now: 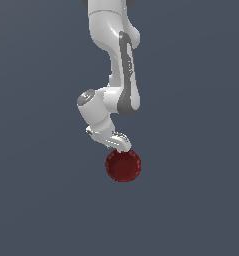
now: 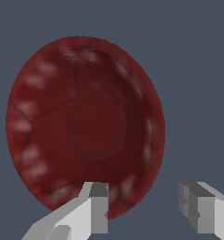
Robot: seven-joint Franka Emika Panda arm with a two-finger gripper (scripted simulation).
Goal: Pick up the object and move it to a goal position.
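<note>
Dark red and round, the bowl [image 1: 123, 165] lies on the flat grey-blue surface [image 1: 41, 200], just below the white arm [image 1: 116, 65] in the exterior view, its open side facing up. The tool [image 1: 122, 145] hangs right at the bowl's nearer rim. In the wrist view the bowl [image 2: 85, 124] fills most of the picture, pale glints around its ribbed rim. The tool [image 2: 144, 208] stands wide apart: one finger [image 2: 97, 208] overlaps the bowl's rim, the other sits clear beside it, gripping nothing.

Glossy, ribbed dark red bowl [image 2: 85, 126]; smooth white arm [image 1: 116, 75]; matt grey ground [image 1: 201, 200].
</note>
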